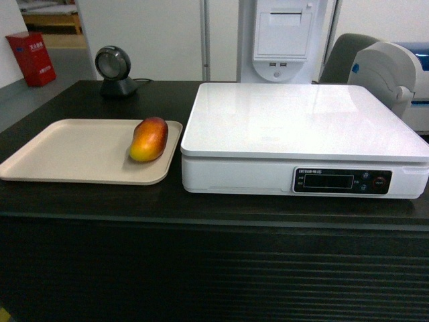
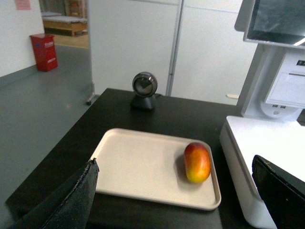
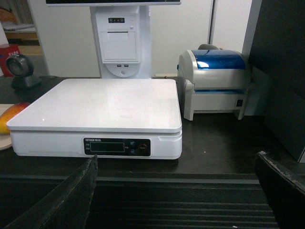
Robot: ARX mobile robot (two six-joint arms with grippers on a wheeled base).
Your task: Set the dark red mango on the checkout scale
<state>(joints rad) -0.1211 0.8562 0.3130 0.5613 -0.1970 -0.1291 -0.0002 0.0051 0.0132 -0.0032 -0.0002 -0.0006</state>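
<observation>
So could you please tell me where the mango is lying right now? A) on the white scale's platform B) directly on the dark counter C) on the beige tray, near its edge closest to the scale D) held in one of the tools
C: the dark red mango lies on the beige tray, at the side next to the scale, whose platform is bare.

1 mango point(image 1: 149, 139), 1 tray point(image 1: 60, 153), 1 scale point(image 1: 301, 137), 1 scanner point(image 1: 115, 70), 1 printer point(image 3: 217, 81)

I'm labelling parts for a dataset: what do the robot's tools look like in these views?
Only the fingers show, in the wrist views. The left tool has two black, flat, matte fingers with slightly rough edges. The right tool looks the same: black fingers. No cables or markings are visible. The head view shows neither arm.
</observation>
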